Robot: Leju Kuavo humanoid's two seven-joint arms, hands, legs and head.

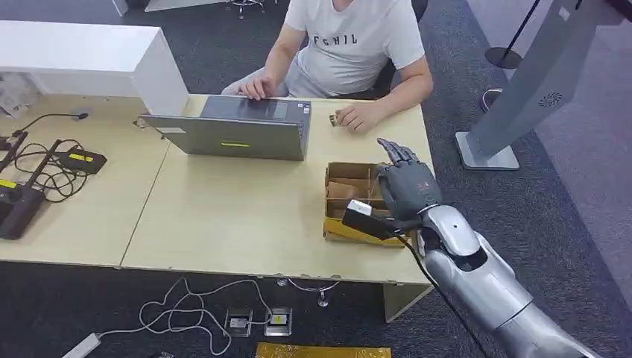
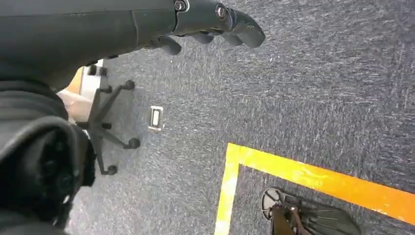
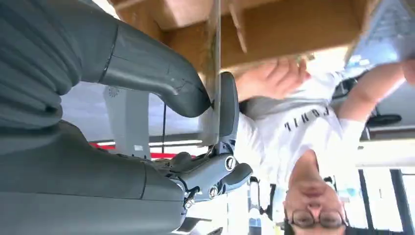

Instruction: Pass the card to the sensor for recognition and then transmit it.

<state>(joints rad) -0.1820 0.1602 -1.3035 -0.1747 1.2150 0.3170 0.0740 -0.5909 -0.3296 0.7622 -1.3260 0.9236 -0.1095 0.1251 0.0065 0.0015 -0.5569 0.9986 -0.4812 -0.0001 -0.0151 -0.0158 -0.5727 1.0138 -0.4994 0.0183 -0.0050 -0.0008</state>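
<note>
1. Two hands are in play: the right hand (image 1: 405, 186) hovers over the open brown cardboard box (image 1: 350, 195) with inner dividers, at the near right part of the pale wooden counter (image 1: 223, 216); the left hand (image 2: 215, 22) hangs beside the body over grey carpet, fingers loosely curled and holding nothing.
2. In the right wrist view, the thick grey thumb (image 3: 156, 78) and a dark finger (image 3: 228, 105) pinch a thin pale card (image 3: 211, 68) edge-on, so the right hand is grasping the card, which stands just above the box dividers.
3. I judge the step in hand to be lifting the card clear of the box, with the sensor pass still to come.
4. To do it well, raise the card straight out along its own plane so its edge does not catch a divider, and keep the pinch firm, since so thin a thing can pivot or slip.
5. Which object is the sensor I cannot tell for sure; the small black device (image 1: 364, 216) by the box's near edge is my own wrist camera.
6. A seated person in a white T-shirt (image 1: 350, 45) rests one hand (image 1: 356, 117) on the counter beyond the box, beside a grey laptop (image 1: 235, 130); a hand-off would likely go that way.
</note>
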